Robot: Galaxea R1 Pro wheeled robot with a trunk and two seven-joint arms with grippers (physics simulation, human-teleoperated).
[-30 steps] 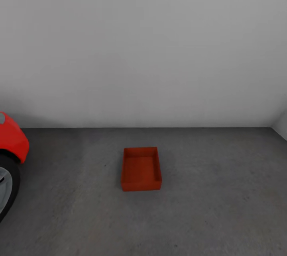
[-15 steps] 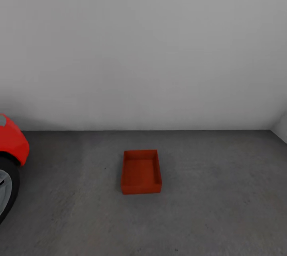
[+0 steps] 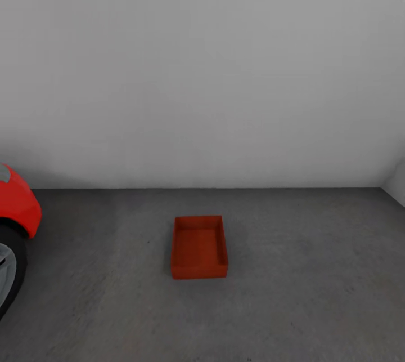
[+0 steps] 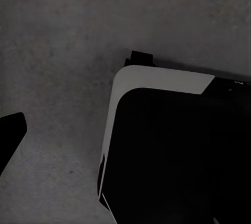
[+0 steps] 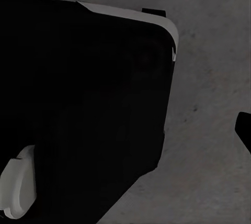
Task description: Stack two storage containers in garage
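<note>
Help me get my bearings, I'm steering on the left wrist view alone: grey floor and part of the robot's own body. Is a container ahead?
Observer: Yes. The head view has one red-orange container sitting open side up on the concrete floor, straight ahead.
Operator: Anything stacked on it?
Observer: No, nothing on it or in it.
Operator: Obstacles nearby?
Observer: A red car at the left edge, well apart from the container; a plain wall stands behind it.
</note>
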